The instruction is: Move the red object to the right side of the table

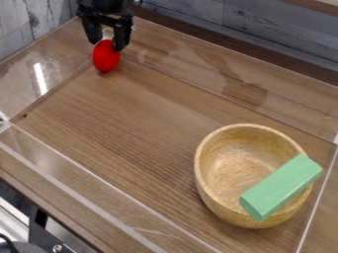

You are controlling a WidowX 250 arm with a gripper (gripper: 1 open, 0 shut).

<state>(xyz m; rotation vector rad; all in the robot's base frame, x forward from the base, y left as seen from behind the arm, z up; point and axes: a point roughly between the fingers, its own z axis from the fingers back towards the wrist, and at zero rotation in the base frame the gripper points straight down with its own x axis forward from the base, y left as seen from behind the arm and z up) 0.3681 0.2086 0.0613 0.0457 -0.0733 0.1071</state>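
Observation:
A small rounded red object (106,58) lies on the brown wood-grain table (158,119) at the far left, near the back wall. My black gripper (105,38) points straight down right over it, its two fingers spread apart on either side of the object's top. The jaws stand open and do not close on the fruit. Part of the object's top is hidden behind the fingers.
A wooden bowl (227,168) sits at the front right, with a green rectangular block (282,186) leaning across its rim. Low clear acrylic walls (27,148) border the tabletop on all sides.

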